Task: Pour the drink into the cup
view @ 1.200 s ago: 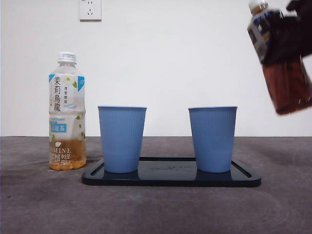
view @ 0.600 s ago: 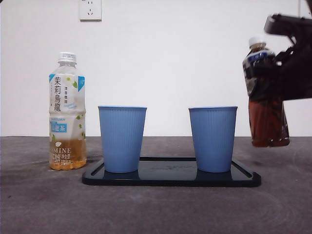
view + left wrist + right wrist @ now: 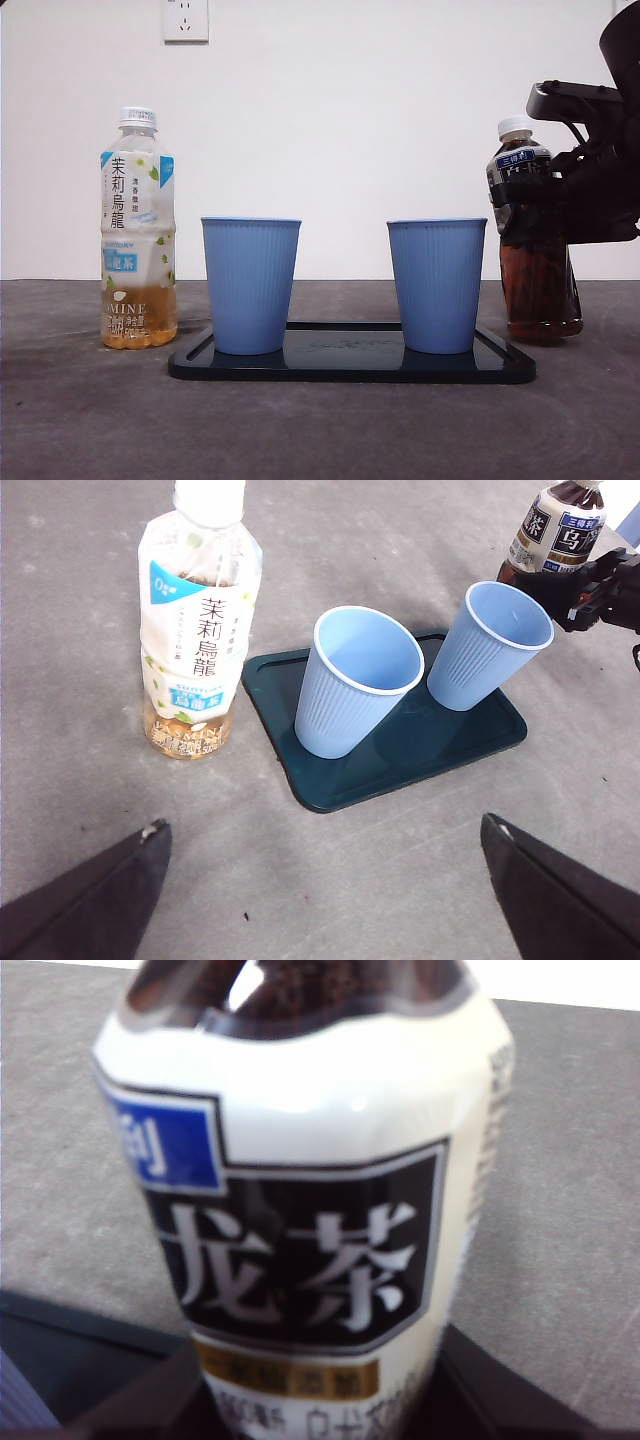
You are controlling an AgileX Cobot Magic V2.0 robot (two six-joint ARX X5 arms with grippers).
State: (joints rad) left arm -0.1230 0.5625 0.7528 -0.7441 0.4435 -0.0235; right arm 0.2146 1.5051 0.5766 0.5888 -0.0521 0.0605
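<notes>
Dark tea bottle (image 3: pixel 533 262) upright on the desk (image 3: pixel 90 420), clamped in the right hand (image 3: pixel 560 195).
Stands just beside the nearer blue cup (image 3: pixel 437 284) on the tray (image 3: pixel 350 365); left hand (image 3: pixel 325 880) wide apart, well away.

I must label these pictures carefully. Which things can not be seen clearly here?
- Dark tea bottle: in the front view the right gripper covers its middle; the right wrist view is too close and blurred.
- Right cup: its inside is hidden in the front view.
- Left gripper: only two jaw tips show, far apart.
</notes>
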